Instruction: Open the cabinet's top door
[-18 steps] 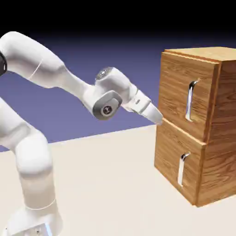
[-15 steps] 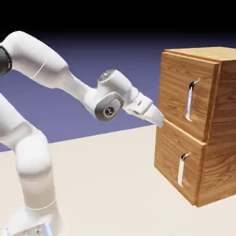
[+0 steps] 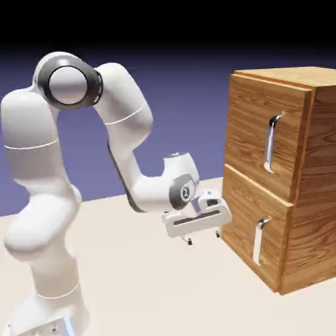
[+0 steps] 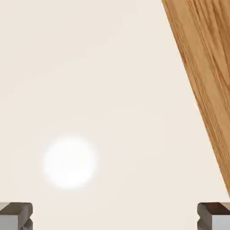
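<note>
The cabinet (image 3: 279, 177) stands at the right on the pale tabletop (image 3: 144, 282), both of its doors shut flush. The top door (image 3: 252, 128) is the upper panel, with its silver handle (image 3: 270, 143) running upright near the panel's right edge; a like handle sits on the lower panel beneath it. The pincer (image 3: 202, 237) hangs low, just left of the cabinet's lower panel and apart from it, pointing down at the tabletop rather than at any door. Its two tips stand wide apart with nothing between them; the hand view shows only bare tabletop between the tips (image 4: 15, 214), and a slanting strip of the cabinet's wood along the right. So I would judge this to be the approach, with no contact made and the door not yet touched. The next move, as I see it, calls for lifting the hand well up to the height of the upper handle, turning it so it faces the door, and bringing the spread tips either side of that bar before closing and pulling.
</note>
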